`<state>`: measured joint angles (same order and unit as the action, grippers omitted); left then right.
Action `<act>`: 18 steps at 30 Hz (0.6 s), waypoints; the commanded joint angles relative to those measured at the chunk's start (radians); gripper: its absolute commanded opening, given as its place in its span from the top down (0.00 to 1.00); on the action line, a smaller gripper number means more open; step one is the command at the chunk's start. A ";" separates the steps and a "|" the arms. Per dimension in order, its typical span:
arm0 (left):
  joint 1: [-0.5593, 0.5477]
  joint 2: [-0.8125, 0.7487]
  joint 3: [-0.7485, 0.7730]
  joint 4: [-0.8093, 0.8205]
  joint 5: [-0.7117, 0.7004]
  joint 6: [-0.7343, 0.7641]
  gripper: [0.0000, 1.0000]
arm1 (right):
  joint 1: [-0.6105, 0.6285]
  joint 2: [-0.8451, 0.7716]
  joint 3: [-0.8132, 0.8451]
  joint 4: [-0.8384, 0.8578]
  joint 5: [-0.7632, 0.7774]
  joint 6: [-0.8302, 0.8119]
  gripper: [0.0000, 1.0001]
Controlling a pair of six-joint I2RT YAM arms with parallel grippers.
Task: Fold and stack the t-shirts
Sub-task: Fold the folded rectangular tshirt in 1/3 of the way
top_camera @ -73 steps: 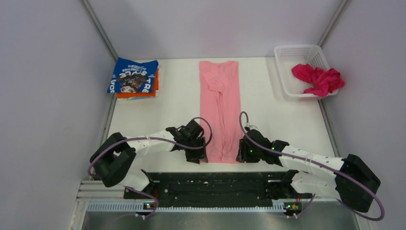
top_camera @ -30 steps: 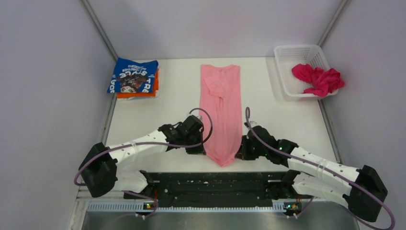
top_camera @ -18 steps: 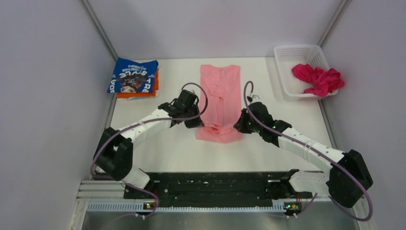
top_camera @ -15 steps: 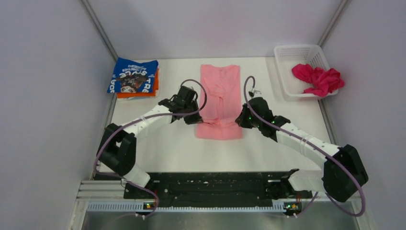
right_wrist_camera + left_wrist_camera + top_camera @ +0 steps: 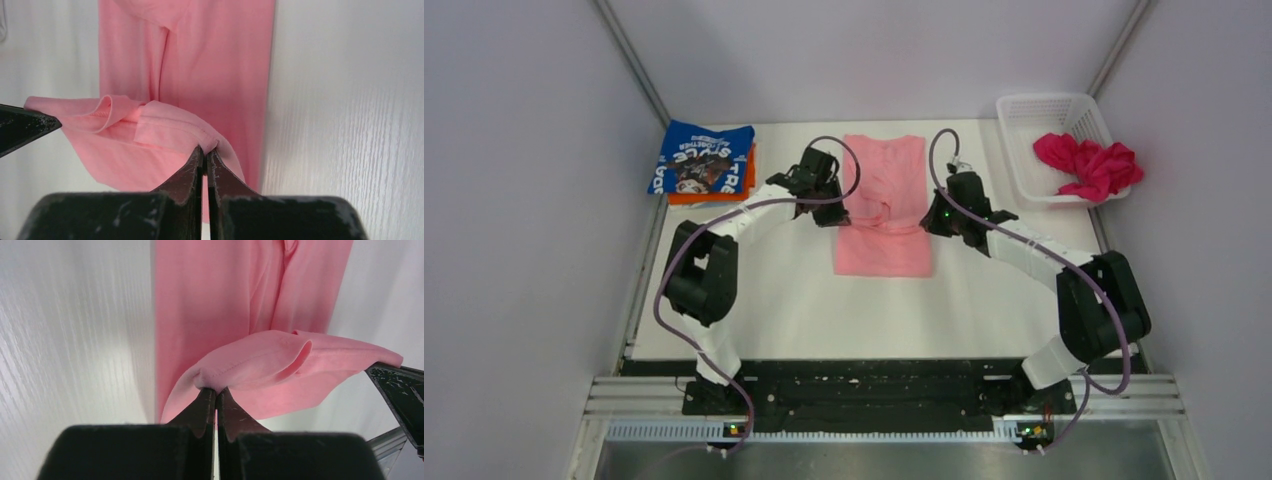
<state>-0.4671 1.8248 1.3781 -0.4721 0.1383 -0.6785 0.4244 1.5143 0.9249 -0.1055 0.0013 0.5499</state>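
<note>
The light pink t-shirt lies as a long strip in the middle of the table, its near end doubled back over the rest. My left gripper is shut on that end's left corner. My right gripper is shut on its right corner. The lifted hem hangs slack between them, above the lower layer. The blue printed t-shirt rests folded on the orange t-shirt at the far left. The magenta t-shirt lies crumpled in the basket.
A white lattice basket stands at the far right corner. Grey walls close in the table on both sides and at the back. Both arms reach far forward over the table.
Both grippers have carried the pink shirt's near end away from the table's front edge toward the back, folding it over the rest. The shirt now looks about two thirds as long.
</note>
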 commanded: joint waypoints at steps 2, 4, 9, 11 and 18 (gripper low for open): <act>0.035 0.080 0.118 -0.018 0.030 0.060 1.00 | -0.055 0.083 0.092 0.090 -0.082 -0.032 1.00; 0.042 0.116 0.156 -0.037 0.035 0.064 1.00 | -0.066 0.117 0.109 0.094 -0.095 -0.032 1.00; 0.065 0.187 0.223 -0.054 0.038 0.075 1.00 | -0.099 0.210 0.165 0.110 -0.131 -0.039 1.00; 0.077 0.216 0.255 -0.047 0.046 0.090 0.89 | -0.118 0.252 0.188 0.154 -0.174 -0.051 0.96; 0.107 0.234 0.392 -0.065 0.082 0.107 0.08 | -0.194 0.335 0.328 0.162 -0.280 -0.082 0.29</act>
<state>-0.3767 2.0975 1.6939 -0.5491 0.2016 -0.5949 0.2619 1.8599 1.1568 0.0097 -0.2131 0.5125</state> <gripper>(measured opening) 0.869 0.554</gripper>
